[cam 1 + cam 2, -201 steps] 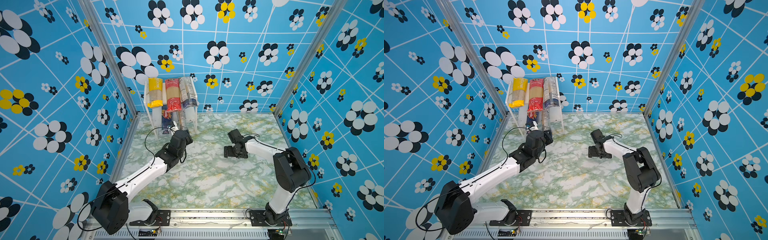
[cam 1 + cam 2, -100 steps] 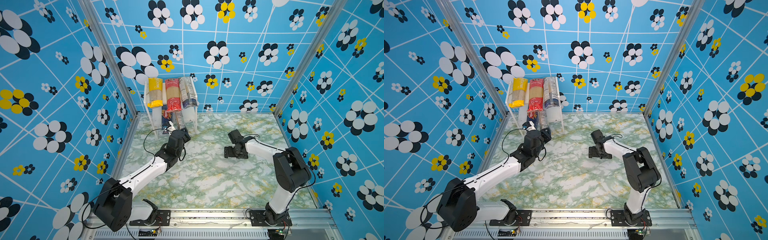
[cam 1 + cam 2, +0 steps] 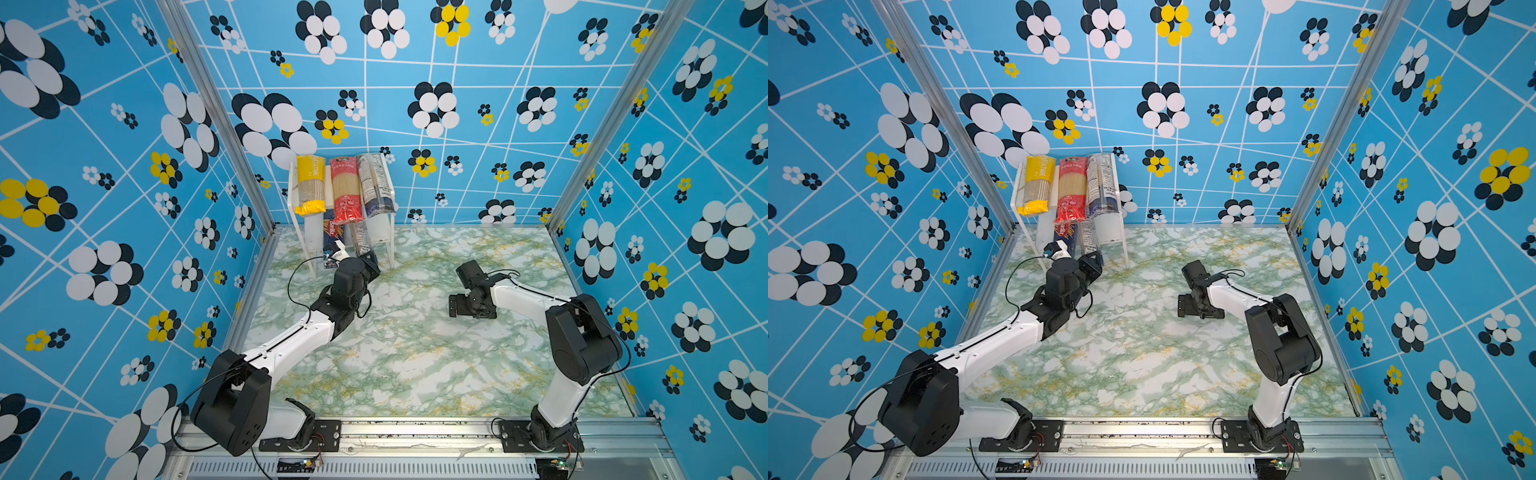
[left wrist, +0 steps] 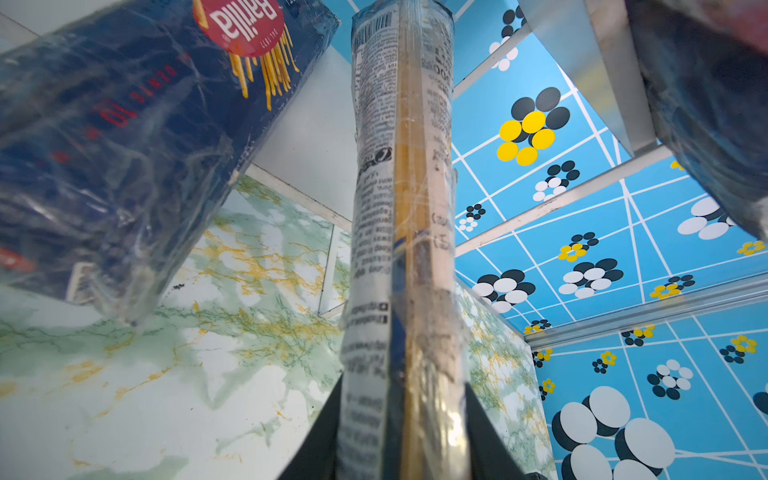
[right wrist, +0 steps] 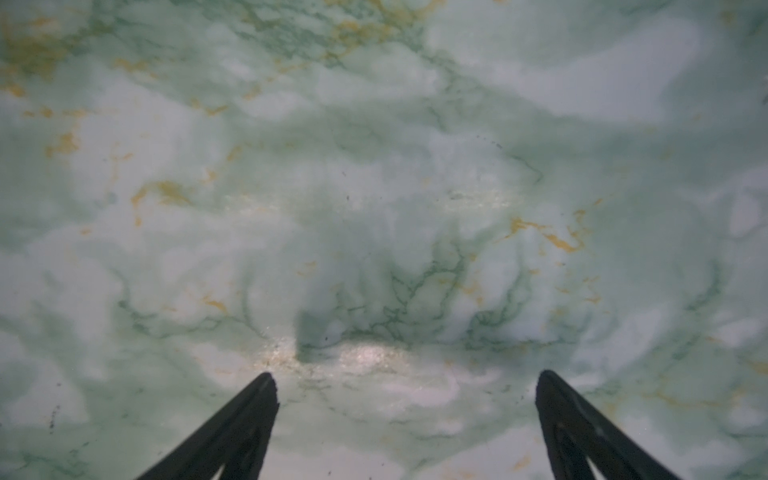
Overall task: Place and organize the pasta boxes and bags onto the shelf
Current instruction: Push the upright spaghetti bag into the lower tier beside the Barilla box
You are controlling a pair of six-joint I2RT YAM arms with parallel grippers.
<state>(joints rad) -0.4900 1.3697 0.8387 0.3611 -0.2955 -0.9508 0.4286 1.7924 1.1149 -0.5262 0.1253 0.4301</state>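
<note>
The white shelf [image 3: 313,237] [image 3: 1108,226] stands at the back left corner. On its upper board lie a yellow bag [image 3: 310,185] [image 3: 1038,185], a red bag [image 3: 345,189] [image 3: 1071,191] and a clear text-covered bag [image 3: 374,185] [image 3: 1100,183]. Under that board sits the dark blue Barilla box [image 3: 331,232] [image 4: 124,145]. Beside the box, my left gripper [image 3: 368,262] [image 4: 404,382] is shut on the near end of a slim clear bag [image 3: 360,239] [image 4: 399,166], whose far end reaches into the lower tier. My right gripper [image 3: 471,311] [image 5: 405,374] is open and empty, pointing down at the marble tabletop.
Blue flowered walls [image 3: 436,124] close in the marble table [image 3: 415,353] on three sides. The shelf's thin front leg [image 3: 391,249] stands just right of the held bag. The upper board's edge [image 4: 611,83] passes close above that bag.
My left arm has stretched a little farther toward the shelf, sliding the slim clear bag deeper under the upper board. The right arm has stayed still.
</note>
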